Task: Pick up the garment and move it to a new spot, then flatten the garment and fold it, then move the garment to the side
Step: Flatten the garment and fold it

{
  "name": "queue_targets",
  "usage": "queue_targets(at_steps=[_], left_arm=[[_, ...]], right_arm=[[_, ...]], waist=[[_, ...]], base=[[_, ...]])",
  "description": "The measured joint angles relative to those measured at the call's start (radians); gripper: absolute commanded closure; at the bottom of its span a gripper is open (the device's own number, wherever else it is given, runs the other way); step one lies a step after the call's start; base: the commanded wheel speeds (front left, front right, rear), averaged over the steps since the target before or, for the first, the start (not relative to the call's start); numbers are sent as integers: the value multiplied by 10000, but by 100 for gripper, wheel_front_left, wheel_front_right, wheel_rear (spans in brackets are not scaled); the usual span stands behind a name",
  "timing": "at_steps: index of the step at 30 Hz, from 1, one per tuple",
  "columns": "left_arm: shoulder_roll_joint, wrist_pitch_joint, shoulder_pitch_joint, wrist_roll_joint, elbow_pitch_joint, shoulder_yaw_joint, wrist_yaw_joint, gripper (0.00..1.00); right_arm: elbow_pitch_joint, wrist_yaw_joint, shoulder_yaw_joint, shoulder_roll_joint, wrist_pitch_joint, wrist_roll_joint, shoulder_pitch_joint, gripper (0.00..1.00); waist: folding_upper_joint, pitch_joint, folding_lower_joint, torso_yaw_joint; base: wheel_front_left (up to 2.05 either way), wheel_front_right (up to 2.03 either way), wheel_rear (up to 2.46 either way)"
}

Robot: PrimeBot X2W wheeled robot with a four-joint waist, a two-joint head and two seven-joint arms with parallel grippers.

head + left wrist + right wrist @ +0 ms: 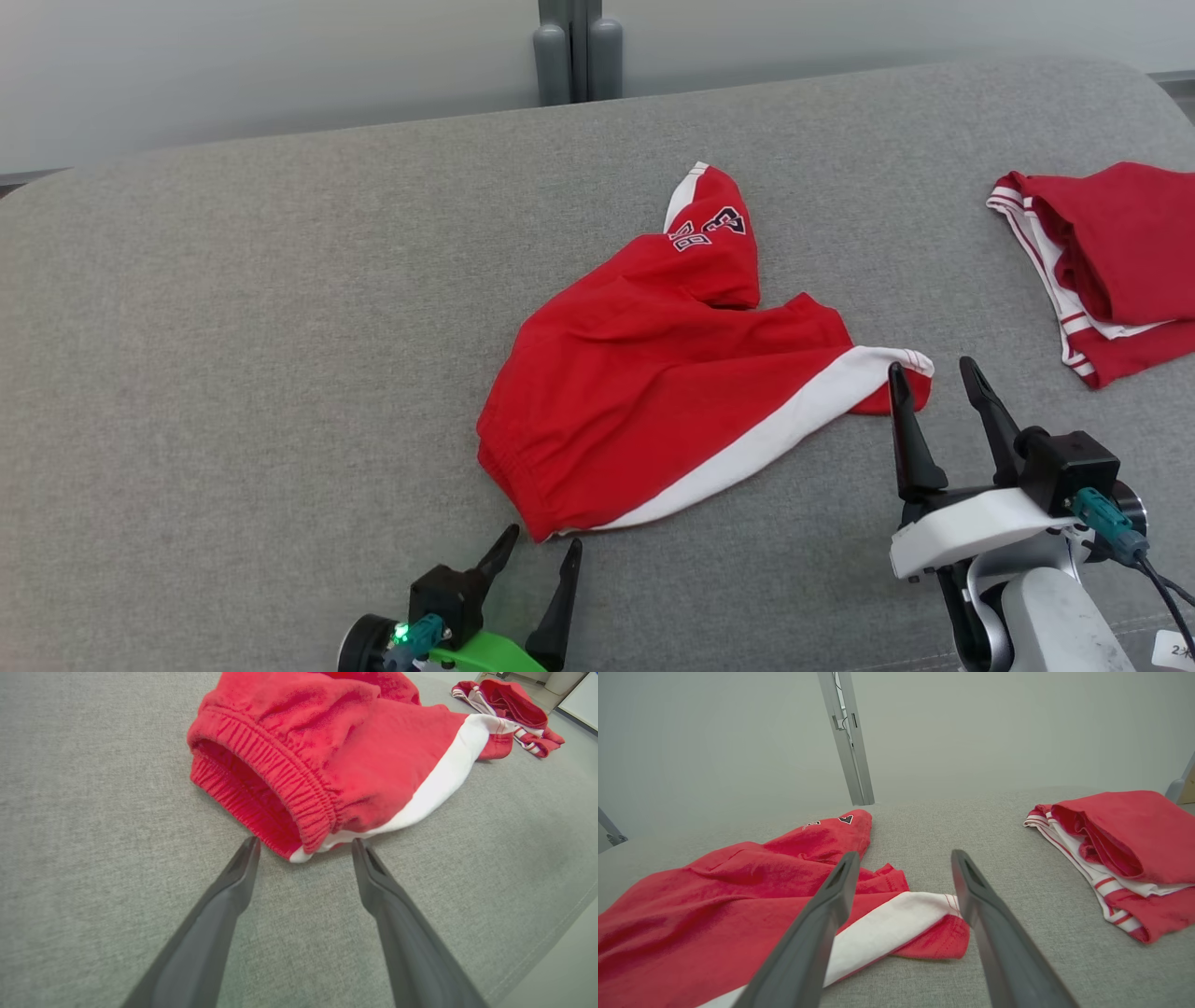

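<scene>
**Red shorts lie crumpled in the middle, both grippers spread and empty**

The red shorts (653, 392) lie in the middle of the grey cushion (233, 327), with the waistband (280, 788) turned toward the robot and one leg bent up and away. The left gripper (543, 537) stands with its fingers wide apart just in front of the waistband corner. The right gripper (932, 366) is also spread, and it holds nothing, just beside the leg hem (943, 938) where the white stripe (775, 429) ends.

The cloth looks light, soft and limp, so it will probably sag and fold on itself when lifted. The thick elastic waistband and the stitched hem seem the best places to pinch, because a single thin layer may slip out.

The underside of the shorts is hidden. The print on the far leg is folded and I cannot read it. Whether the left fingertips touch the cloth is hard to tell. A second red garment (1120, 252) at the right is cut off by the edge of the head view.
</scene>
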Motion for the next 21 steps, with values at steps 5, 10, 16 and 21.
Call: queue_targets(at_steps=[5,10,16,21], left_arm=[[-4,-88,-52,-140,245,-232,6,35],[-4,-109,-247,-293,282,-399,92,69],[-4,-138,-390,-435,157,-453,211,100],[-6,-148,-424,-439,-138,-397,270,100]], right_arm=[[10,0,-12,2,0,-2,-4,0],[113,2,-56,6,0,-63,-33,0],[692,0,-627,2,111,-679,-523,0],[1294,0,-1175,-203,508,-1158,-1108,0]], waist=[[0,106,0,-213],[0,113,0,-259],[0,175,0,-191],[0,244,0,-41]], base=[[0,0,0],[0,0,0],[0,0,0],[0,0,0]])
